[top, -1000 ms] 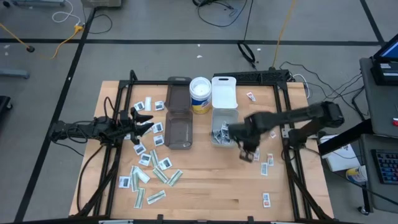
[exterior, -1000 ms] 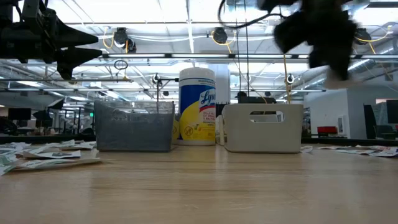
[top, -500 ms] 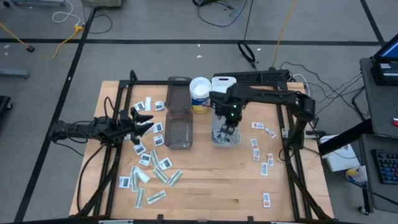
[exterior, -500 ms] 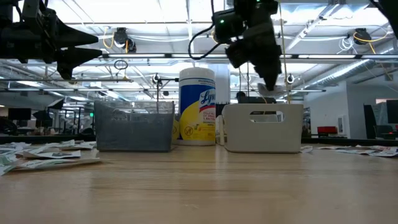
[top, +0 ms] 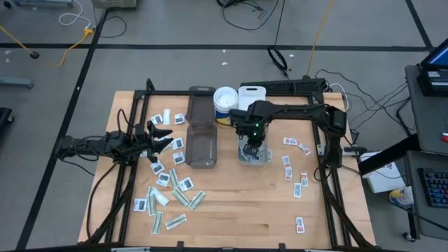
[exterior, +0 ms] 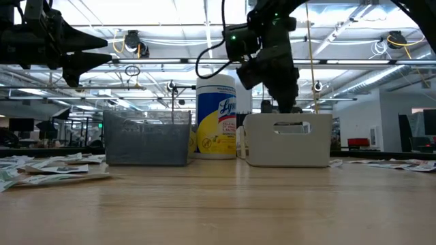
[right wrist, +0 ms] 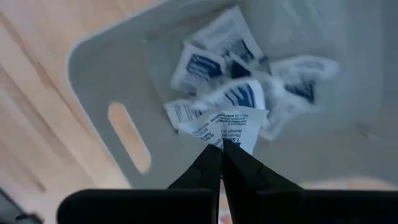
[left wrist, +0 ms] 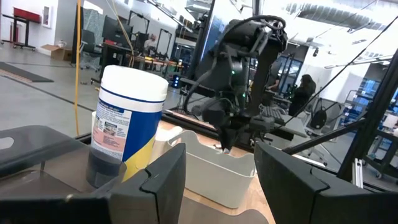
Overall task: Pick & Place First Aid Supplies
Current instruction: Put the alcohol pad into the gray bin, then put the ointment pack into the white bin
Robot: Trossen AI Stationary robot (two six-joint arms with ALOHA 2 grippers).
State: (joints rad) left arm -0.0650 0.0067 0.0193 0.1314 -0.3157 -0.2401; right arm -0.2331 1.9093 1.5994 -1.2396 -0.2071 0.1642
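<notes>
Jaws on your right gripper (right wrist: 221, 149) are pinched tight on a white packet (right wrist: 227, 127) held over the clear bin (top: 253, 155), where more packets (right wrist: 205, 68) lie, while your left gripper (top: 162, 138) hangs part-open and empty above the loose packets (top: 170, 178) on the tabletop (top: 238, 203).

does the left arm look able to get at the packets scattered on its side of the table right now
Probably yes. The left end effector hangs open, holding nothing, right above the scattered packets, with nothing between them. The smoky bin sits beside them, not over them.
</notes>
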